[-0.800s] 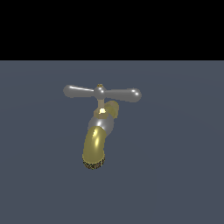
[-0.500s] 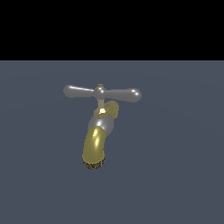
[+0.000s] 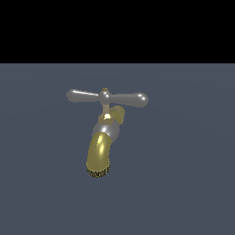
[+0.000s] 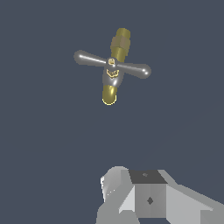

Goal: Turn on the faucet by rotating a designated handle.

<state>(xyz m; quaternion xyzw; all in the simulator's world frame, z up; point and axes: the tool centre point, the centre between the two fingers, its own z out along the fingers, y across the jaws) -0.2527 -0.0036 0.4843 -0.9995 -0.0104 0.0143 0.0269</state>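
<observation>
Item: small shiny faucet [image 3: 104,137] with curved gold-brass spout, grey metallic mid-section and dark speckled mouth, standing alone on a flat, plain slate-grey surface [image 3: 183,174], a little toward the exterior view's left of centre. Spout: curves down from the body and forward toward the exterior camera, mouth lowest and facing down toward that camera. Fitted on top: glossy silver-grey crossbar handle [image 3: 107,97], two tapered arms with rounded ends meeting at a ball hub with a tiny brass cap. Handle long axis: close to level, running across the exterior view from left to right, the right-hand end sitting slightly lower; roughly crosswise to the spout's line. In the wrist view the same faucet [image 4: 113,65] is seen from above, handle [image 4: 112,64] crossing over the gold body. Tool: pale grey blocky gripper [image 4: 144,197], only partly in the wrist view, well apart from faucet and handle, touching nothing and holding nothing that can be seen; fingertips out of view, so whether the jaws stand apart or together cannot be told. Gripper not seen in the exterior view.
</observation>
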